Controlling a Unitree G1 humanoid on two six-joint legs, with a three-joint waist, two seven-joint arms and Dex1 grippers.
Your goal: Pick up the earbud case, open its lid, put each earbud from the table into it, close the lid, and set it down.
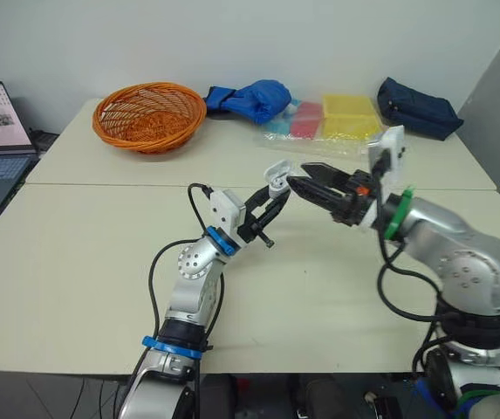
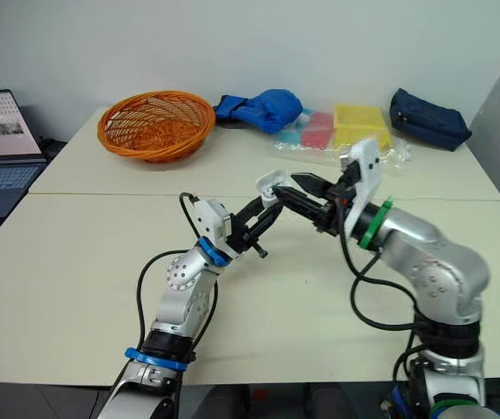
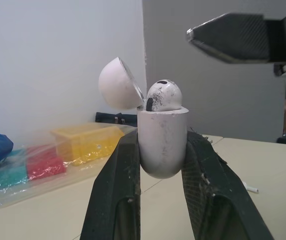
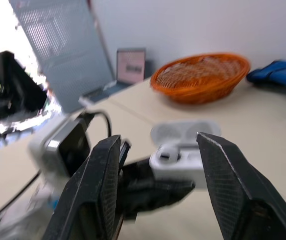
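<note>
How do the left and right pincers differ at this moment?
The left pincer is shut on the earbud case, while the right pincer is open and grips nothing. The left pincer holds the case upright with its lid open; the right pincer reaches toward it from the robot's right, tips close to the case. Both have two black fingers and are raised above the table.

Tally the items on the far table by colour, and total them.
Orange wicker basket: 1
Blue cloth bundle: 1
Navy pouch: 1
Yellow box: 1
Red pack: 1
Teal pack: 1
Total: 6
</note>
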